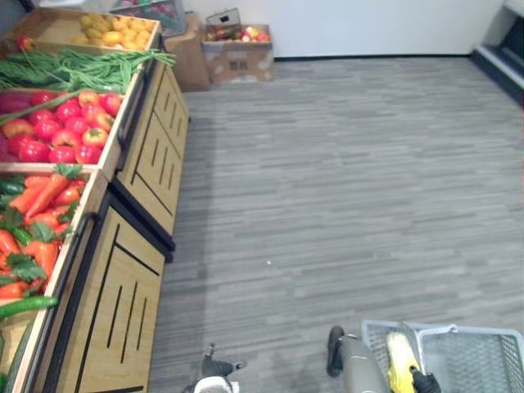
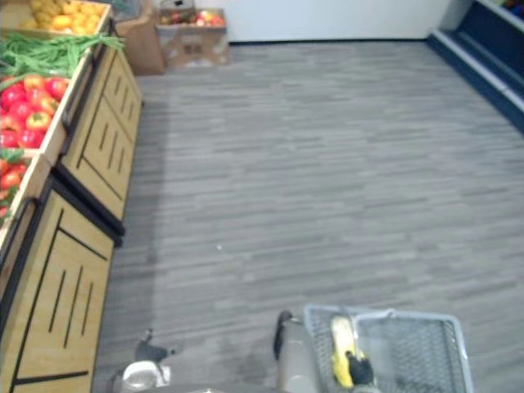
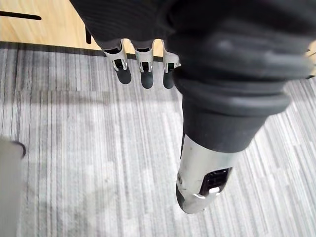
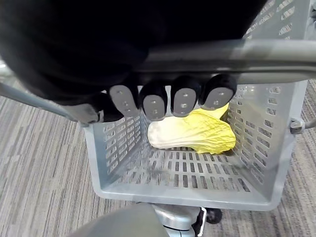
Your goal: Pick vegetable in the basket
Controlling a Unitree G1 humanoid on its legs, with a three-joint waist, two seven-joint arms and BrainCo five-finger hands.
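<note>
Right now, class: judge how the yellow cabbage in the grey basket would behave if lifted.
The cabbage looks leafy and ruffled at its yellow end, so it is probably light and easily bruised. Its elongated shape lies loose on the basket floor, so it may slide when tilted.

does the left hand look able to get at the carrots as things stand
Probably yes: the left hand hangs open and empty by the wooden stand, and the carrots lie uncovered on top. It would need to rise first. The right hand holds the basket.
</note>
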